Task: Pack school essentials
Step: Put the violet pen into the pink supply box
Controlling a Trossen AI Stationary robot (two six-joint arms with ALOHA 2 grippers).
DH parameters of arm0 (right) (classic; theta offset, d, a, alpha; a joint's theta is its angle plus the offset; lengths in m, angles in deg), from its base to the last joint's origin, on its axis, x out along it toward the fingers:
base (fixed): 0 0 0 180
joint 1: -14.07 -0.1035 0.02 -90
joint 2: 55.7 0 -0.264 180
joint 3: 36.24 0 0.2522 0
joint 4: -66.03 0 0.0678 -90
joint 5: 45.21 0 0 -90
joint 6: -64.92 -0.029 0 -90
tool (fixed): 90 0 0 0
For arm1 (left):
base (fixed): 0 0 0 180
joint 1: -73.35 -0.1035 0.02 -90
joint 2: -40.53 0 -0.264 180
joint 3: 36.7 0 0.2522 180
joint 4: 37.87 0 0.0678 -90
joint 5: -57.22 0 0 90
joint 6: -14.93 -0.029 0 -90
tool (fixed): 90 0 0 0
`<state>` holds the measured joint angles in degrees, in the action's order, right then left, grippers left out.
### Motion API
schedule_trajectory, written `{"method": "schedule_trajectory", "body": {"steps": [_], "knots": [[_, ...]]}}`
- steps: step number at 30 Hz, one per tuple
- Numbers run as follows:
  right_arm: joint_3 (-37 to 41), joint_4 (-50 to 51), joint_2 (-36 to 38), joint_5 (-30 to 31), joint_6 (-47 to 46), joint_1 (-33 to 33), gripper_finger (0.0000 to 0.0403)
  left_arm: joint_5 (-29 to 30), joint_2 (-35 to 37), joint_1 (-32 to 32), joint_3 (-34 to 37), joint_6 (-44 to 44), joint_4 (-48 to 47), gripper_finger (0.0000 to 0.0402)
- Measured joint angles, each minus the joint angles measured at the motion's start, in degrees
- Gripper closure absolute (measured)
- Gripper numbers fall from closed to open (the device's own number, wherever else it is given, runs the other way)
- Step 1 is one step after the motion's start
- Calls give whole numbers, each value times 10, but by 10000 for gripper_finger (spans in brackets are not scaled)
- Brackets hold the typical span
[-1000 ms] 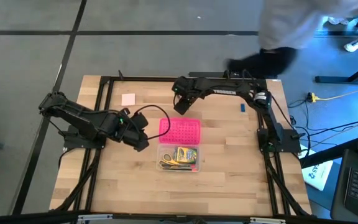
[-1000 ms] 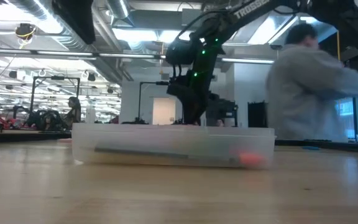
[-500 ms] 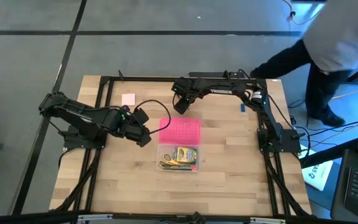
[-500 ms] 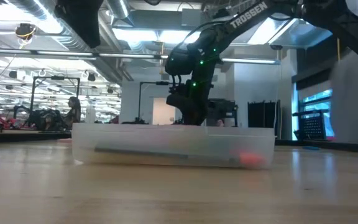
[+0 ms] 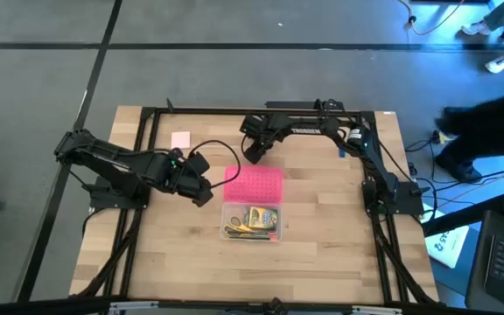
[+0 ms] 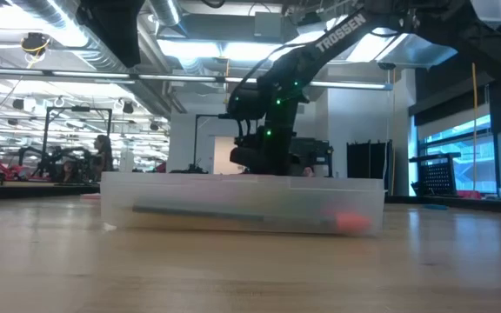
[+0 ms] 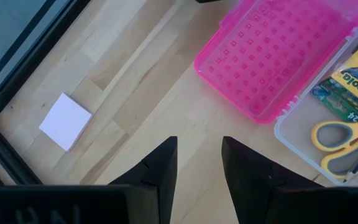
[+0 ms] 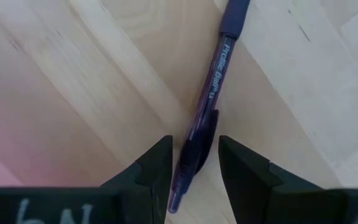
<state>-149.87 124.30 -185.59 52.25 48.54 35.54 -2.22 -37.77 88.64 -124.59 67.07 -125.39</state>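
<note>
The dark pen (image 8: pixel 207 109) lies flat on the wood near the middle of the table's far edge, just beyond the open pink lid (image 5: pixel 254 185). The right gripper (image 8: pixel 193 163) straddles its lower barrel, fingers apart, apparently not yet clamped. Close squarely across the barrel, then lift straight before carrying it to the clear case (image 5: pixel 252 222). The left gripper (image 7: pixel 199 163) waits parted left of the lid.

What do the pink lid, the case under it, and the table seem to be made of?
The pink lid looks like translucent glossy plastic: the wood shows faintly through its moulded square pattern. The case seems clear plastic, since its contents show through the wall. The table appears to be butcher-block wood, with visible grain and joined strips.
</note>
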Motion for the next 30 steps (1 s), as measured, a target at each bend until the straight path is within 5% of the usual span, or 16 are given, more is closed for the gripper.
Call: {"method": "schedule_trajectory", "body": {"steps": [14,25,30], "knots": [[-3,-8,-21,-13,4,1,272,0,0,2,0,-2,-2,282],[-1,-12,-23,-14,2,1,347,-1,0,2,0,-2,-2,282],[-1,-12,-23,-14,18,1,345,-1,0,2,0,-2,-2,282]]}}
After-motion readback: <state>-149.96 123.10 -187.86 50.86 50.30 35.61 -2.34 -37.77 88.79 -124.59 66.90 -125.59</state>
